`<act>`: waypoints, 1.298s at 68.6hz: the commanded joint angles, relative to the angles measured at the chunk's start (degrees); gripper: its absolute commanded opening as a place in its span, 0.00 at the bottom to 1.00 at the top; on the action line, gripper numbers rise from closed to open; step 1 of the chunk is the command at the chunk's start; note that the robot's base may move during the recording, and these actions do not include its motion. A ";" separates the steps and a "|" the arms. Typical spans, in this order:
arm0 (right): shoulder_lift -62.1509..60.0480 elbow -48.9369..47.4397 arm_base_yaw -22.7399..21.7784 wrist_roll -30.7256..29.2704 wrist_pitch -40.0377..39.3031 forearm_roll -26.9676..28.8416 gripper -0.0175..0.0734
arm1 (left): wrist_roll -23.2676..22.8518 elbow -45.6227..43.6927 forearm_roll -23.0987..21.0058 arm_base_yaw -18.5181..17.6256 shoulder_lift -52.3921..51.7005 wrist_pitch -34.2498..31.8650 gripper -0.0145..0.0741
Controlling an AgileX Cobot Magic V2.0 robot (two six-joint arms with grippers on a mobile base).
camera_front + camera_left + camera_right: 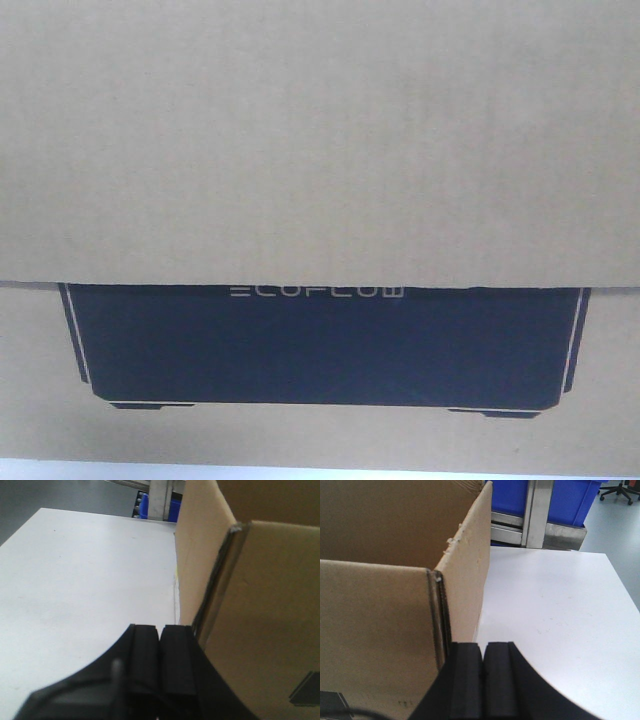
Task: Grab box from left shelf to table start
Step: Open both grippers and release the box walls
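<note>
The white table (560,610) carries the open brown cardboard box (380,605).

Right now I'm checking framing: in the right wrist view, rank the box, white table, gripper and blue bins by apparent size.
1. box
2. white table, close behind the box
3. right gripper, enlarged by nearness
4. blue bins, far off and cropped
</note>
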 commanded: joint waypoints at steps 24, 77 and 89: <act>0.68 -1.52 -0.25 -0.18 -4.59 -0.42 0.26 | 4.47 18.19 -6.04 3.23 -4.48 -29.85 0.05; 0.68 -1.52 -0.25 -0.18 -4.59 -0.42 0.26 | 4.10 18.20 -6.04 4.18 -4.48 -30.97 0.05; 0.68 -1.03 -0.37 -0.20 -5.67 -1.30 0.26 | 4.10 18.20 -6.04 4.18 -4.48 -30.97 0.05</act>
